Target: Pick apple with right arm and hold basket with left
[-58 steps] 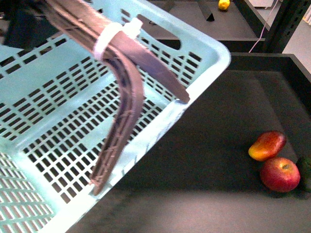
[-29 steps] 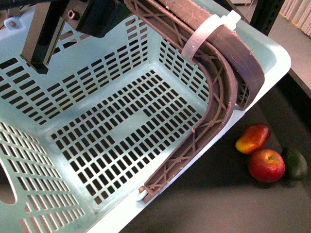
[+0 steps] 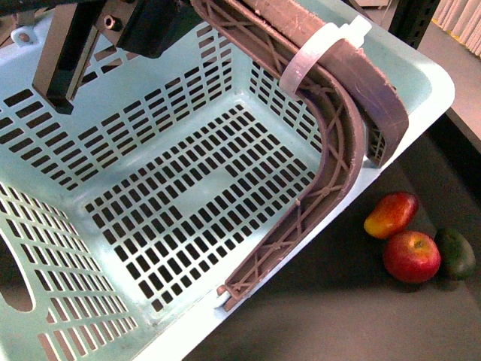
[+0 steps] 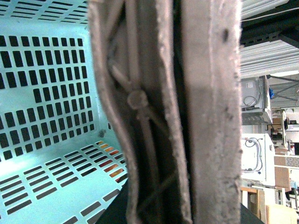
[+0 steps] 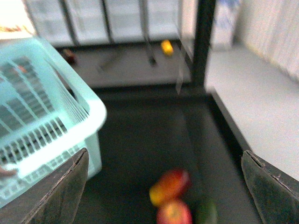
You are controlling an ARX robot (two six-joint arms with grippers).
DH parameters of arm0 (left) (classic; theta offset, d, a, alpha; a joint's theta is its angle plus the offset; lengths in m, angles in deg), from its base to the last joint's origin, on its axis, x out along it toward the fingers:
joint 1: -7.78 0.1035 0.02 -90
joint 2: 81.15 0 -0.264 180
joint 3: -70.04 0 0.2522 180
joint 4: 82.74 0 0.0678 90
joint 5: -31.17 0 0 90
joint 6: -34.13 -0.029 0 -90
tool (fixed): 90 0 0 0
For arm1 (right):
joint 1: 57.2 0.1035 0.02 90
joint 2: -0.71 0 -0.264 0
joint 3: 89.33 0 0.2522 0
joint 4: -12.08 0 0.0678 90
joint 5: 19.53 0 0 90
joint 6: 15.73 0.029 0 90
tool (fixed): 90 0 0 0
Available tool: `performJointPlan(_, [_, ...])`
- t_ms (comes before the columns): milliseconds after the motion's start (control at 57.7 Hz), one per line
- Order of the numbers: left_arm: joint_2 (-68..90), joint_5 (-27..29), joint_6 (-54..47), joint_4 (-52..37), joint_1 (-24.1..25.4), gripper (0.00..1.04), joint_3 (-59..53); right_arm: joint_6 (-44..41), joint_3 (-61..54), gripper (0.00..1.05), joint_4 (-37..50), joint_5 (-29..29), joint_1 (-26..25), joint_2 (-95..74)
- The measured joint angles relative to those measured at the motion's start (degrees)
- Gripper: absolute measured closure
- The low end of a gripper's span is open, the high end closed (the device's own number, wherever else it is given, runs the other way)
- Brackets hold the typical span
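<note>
- Left gripper (image 3: 113, 34) was clamped on the brown handle (image 3: 331, 150) of the aqua basket (image 3: 45, 158); basket was tilted.
- Mango (image 3: 391, 213) lay on the dark tabletop (image 3: 338, 316), near the basket's right corner.
- Apple (image 3: 411, 256) sat just beside the mango, with a green fruit (image 3: 455, 254) right of it.
- Right gripper (image 5: 163, 154) was spread wide and held nothing, well apart from the apple.

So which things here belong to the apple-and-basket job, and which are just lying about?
Job: apple; basket.
Lying about: mango; green fruit; yellow thing far back, too blurred to name.
</note>
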Motion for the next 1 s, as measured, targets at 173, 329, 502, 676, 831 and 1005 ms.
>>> performJointPlan(173, [0.0,0.0,0.0,0.0,0.0,0.90,0.0,-1.5,1.1,0.09,15.5,-4.7,-5.5,-19.3])
performJointPlan(329, [0.0,0.1,0.0,0.0,0.0,0.90,0.0,-6.8,8.7,0.09,34.9,-7.5,-7.9,-49.3])
performJointPlan(502, [0.0,0.0,0.0,0.0,0.0,0.90,0.0,-11.1,18.3,0.09,37.3,-6.4,-6.3,-73.4])
performJointPlan(676, [0.0,0.1,0.0,0.0,0.0,0.90,0.0,-12.5,24.2,0.09,36.3,-5.6,-1.6,-85.7])
performJointPlan(831, [0.0,0.1,0.0,0.0,-0.1,0.90,0.0,-13.9,28.7,0.09,35.5,-5.0,1.9,-92.6])
performJointPlan(1005, [0.0,0.1,0.0,0.0,-0.1,0.90,0.0,-15.5,35.6,0.09,33.0,-3.5,3.4,-100.4])
